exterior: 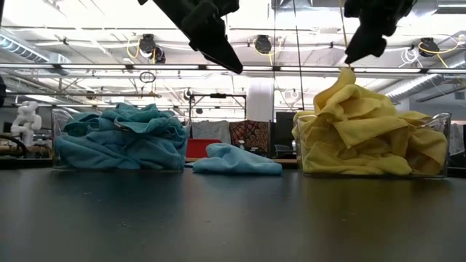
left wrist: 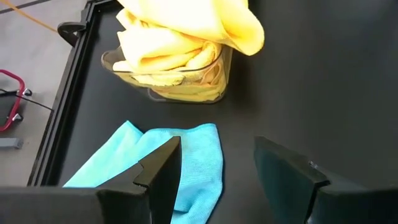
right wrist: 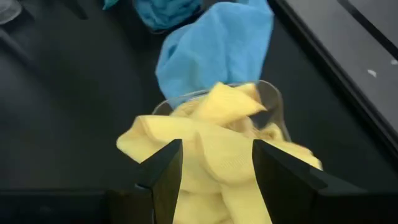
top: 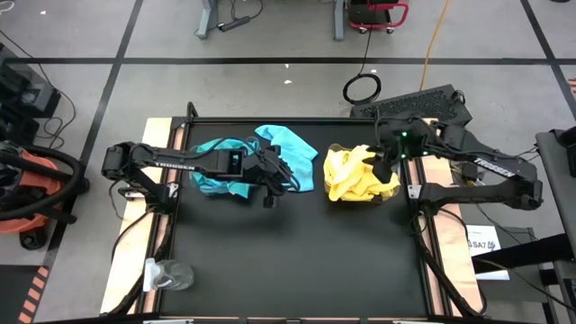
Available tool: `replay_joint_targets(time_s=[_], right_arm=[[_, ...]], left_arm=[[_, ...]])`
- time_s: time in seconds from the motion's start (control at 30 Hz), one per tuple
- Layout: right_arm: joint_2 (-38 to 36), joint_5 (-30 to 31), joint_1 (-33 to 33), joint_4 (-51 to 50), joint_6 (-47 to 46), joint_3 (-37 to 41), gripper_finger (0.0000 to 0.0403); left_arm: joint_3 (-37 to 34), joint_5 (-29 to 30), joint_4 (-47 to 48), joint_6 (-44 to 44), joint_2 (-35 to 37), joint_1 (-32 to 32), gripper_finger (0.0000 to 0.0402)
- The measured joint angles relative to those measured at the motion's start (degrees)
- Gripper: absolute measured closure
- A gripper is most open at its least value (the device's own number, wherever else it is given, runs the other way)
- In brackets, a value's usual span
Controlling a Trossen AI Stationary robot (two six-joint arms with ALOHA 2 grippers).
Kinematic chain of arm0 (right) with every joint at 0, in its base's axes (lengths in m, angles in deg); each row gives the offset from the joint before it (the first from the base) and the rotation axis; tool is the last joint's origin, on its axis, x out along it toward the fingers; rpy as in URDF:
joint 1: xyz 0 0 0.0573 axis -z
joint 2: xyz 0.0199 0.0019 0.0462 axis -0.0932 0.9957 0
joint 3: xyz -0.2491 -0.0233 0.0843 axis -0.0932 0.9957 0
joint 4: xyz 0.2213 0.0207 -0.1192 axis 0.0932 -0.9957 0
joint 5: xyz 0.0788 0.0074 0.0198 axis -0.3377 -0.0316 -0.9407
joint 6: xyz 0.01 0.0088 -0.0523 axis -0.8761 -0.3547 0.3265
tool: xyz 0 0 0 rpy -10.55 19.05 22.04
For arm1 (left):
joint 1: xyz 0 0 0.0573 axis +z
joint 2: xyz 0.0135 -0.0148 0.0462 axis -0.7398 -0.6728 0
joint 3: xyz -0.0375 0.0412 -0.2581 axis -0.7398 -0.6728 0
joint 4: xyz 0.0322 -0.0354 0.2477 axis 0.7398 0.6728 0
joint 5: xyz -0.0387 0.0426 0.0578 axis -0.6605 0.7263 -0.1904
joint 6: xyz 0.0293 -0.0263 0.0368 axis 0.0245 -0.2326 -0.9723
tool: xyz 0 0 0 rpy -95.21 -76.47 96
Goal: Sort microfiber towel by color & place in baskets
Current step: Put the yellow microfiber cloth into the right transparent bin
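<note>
Black counter (top: 297, 261), two clear baskets near its far edge, side by side and well apart.

Left basket (exterior: 116, 161): heaped with teal towels (exterior: 120, 138), piled above the rim. In the high view the heap (top: 220, 175) lies partly under the left arm.

Right basket (exterior: 437, 145): heaped with yellow towels (exterior: 364, 138), also above the rim, one fold standing up in a peak. Same heap in the high view (top: 355, 175), in the left wrist view (left wrist: 180, 43) and in the right wrist view (right wrist: 211, 149).

One loose teal towel (exterior: 237, 160) lies flat on the counter between the baskets, nearer the far edge; in the high view (top: 292, 148) it sits just beside the teal heap. It also shows in the left wrist view (left wrist: 186, 162) and the right wrist view (right wrist: 214, 53).

Left hand (top: 273, 184): raised above the counter, just beside the teal heap on its inner side. Fingers (left wrist: 158, 171) spread apart, nothing between them: released. The loose teal towel lies below and ahead of it.

Right hand (top: 387, 166): raised directly over the yellow heap, tips just above the peak in the low view (exterior: 360, 51). Fingers (right wrist: 165, 165) apart, framing yellow cloth beneath; no cloth pinched: released.

Clear plastic item (top: 169, 274) at the counter's near left corner, blurred.
</note>
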Motion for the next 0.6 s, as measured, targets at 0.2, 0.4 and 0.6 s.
replay_joint_targets(time_s=[0.2,0.4,0.6], right_arm=[[3.54,0.06,-3.65,2.07,1.37,3.03,0.0219],[7.26,3.89,-4.87,5.36,1.44,7.96,0.0253],[10.49,11.93,-4.38,9.35,1.41,14.23,0.0298]], left_arm=[[0.0,-0.02,0.53,0.07,0.0,0.01,0.0196],[0.0,-0.02,0.28,0.02,0.0,0.12,0.0196],[0.0,-0.02,0.31,0.33,0.0,0.49,0.0196]])
